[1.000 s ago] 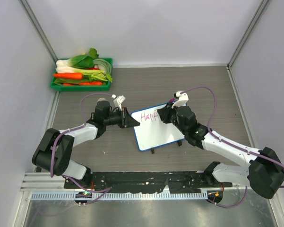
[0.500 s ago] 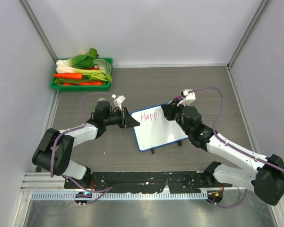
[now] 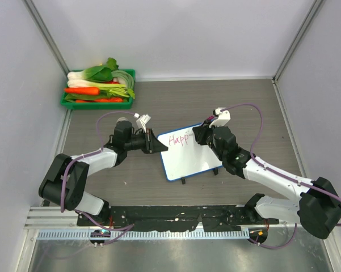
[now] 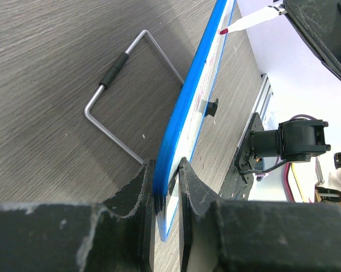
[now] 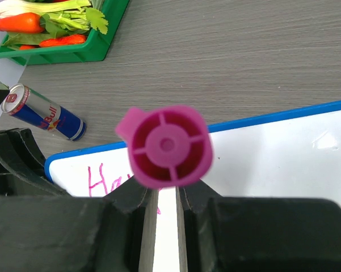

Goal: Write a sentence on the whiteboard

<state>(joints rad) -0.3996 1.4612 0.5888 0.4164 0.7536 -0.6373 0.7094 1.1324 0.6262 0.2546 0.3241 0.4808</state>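
Pink cursive sentence (image 3: 179, 139), only "Happ" so far, at top-left of whiteboard (image 3: 196, 158). Most of the writing not yet done, so early in the task by my read. Board mid-table between both arms, angled, up on small black feet. Blue rim pinched at left edge by left gripper (image 4: 165, 170), jaws nearly closed on it, probably to brace board against pen pressure. Marker (image 5: 167, 146) clamped in right gripper (image 5: 167, 195), jaws tight on barrel, pink cap end facing wrist camera, tip at board face just right of last letter. Actual contact hard to confirm. Bent wire stand (image 4: 119, 96) propping board up from behind. Further out: drink can (image 5: 42, 112) near left arm, green tray (image 3: 96, 105) of vegetables in far-left corner, well apart.
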